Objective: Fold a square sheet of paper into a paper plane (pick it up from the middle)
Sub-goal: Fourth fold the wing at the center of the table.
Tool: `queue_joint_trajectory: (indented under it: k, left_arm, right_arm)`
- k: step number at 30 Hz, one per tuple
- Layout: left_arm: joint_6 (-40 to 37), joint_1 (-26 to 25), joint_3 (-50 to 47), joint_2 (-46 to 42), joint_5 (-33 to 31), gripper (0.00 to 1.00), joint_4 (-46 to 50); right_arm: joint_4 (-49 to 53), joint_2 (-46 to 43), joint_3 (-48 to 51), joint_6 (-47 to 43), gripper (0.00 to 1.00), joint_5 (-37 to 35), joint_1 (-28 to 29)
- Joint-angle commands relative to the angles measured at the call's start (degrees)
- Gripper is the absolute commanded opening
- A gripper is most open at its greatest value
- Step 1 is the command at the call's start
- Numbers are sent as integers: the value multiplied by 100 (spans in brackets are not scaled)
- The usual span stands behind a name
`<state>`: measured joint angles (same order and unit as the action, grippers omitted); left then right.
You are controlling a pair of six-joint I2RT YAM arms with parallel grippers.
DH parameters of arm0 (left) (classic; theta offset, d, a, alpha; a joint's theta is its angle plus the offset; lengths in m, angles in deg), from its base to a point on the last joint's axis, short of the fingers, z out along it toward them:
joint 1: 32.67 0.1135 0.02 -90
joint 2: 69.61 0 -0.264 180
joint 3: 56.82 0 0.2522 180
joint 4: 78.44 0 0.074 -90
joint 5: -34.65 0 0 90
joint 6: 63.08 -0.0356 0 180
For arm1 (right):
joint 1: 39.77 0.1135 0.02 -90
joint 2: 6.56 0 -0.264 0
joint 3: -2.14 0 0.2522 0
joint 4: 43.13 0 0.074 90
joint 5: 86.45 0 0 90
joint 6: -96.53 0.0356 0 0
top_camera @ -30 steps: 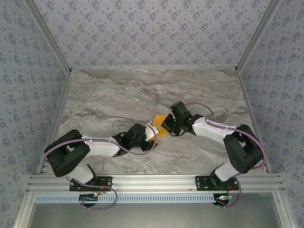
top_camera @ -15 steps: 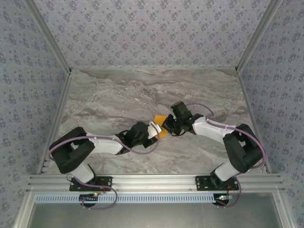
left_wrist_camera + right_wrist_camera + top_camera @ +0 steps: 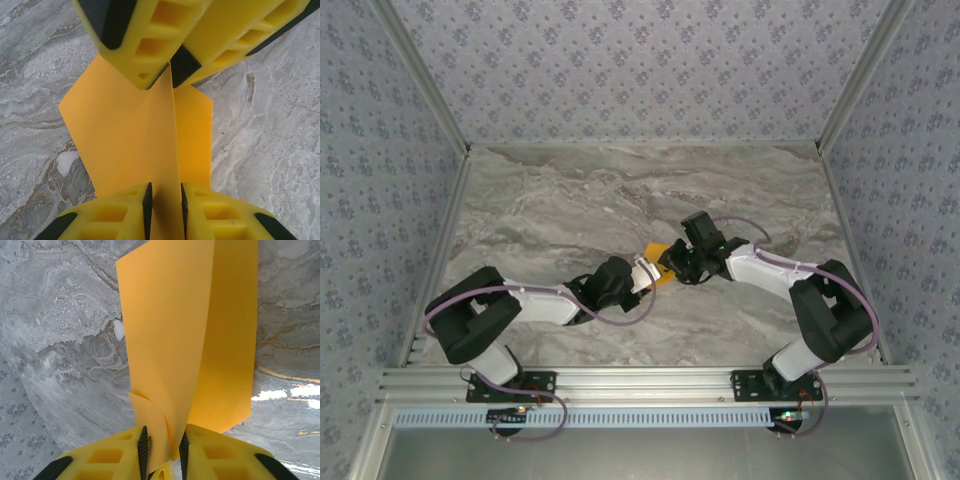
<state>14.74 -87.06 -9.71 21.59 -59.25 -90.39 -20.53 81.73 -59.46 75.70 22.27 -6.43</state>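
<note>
Folded bright-orange paper sheet (image 3: 130, 135) stands over grey marble table (image 3: 40, 65), left gripper (image 3: 165, 200) and right gripper (image 3: 162, 450) jaws flanking opposite ends; clamped or loose, cannot tell.

Bright-orange square sheet of paper (image 3: 130, 145), creased down the middle, two flaps splayed, upright on edge, mid-bench.

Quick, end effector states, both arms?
Left end effector: nearly closed around the orange paper; grip cannot be told.
Right end effector: paper between its fingers; grip cannot be told.
</note>
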Motion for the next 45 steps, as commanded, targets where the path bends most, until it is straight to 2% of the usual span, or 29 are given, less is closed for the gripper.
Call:
queue_joint_trajectory:
  k: [1,9,17,26,35,45]
  left_arm:
    - [185,-28,93,85,220,22,-78]
    - [797,-10,-9,145,426,19,-152]
    - [1812,60,-143,45,620,18,-101]
    - [2785,137,-312,-230,864,18,104]
    - [3693,268,-392,-274,1109,16,-47]
    - [3430,467,14,-420,1590,3,864]
  right_arm:
    - [215,0,-64,-94,31,27,-68]
    - [226,-64,32,-171,33,66,-96]
    - [53,-489,375,-455,44,2,-213]
    - [-86,-1035,791,-833,50,-155,-297]
    - [-759,-1013,970,-1388,46,17,-78]
    - [-932,-731,992,-2107,39,84,32]
